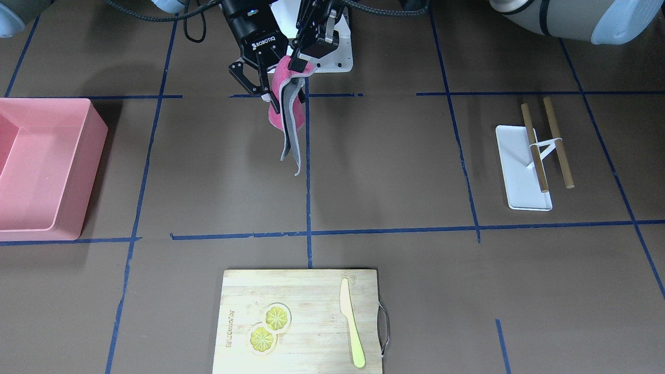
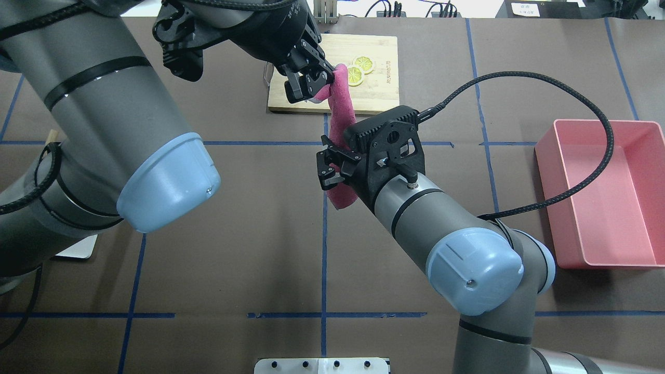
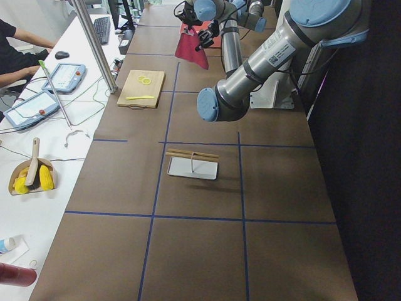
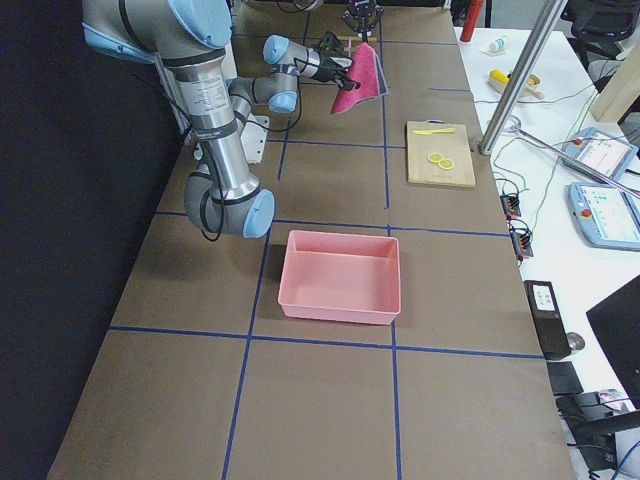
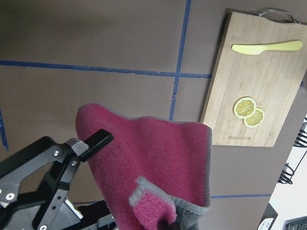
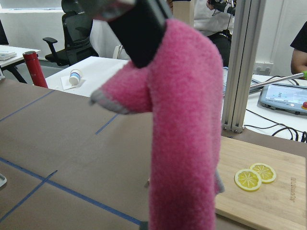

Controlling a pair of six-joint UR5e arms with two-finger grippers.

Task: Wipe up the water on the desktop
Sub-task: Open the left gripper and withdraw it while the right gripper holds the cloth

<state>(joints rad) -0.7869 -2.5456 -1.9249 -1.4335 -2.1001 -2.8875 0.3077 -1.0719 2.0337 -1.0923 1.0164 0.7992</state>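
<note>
Watching from across the desk, going left to right.

Far left there's a pink tub, and as far as I can see it's empty. My guess is it's parked out there for the cloth afterwards, out of the way of the wiping.

In the middle, the right gripper has its jaws about half open, right up against a pink cloth with a grey edge, roughly halfway down it. It looks lined up to take hold but isn't pinching anything. Just to the right of that, the left gripper is clamped on the cloth's top end. That leaves the cloth hanging as one long drape, clear of the desk. I'd call this a hand-over or a re-grip, so the cloth ends up in a better hold for wiping.

Honestly, I can't spot any water on the brown surface from any angle.

Nearer my side, a bamboo cutting board carries two lemon slices touching each other. A yellow-green knife lies beside them.

Far right, a white stand lies flat with two brown rods over it, well apart from both arms.
</note>
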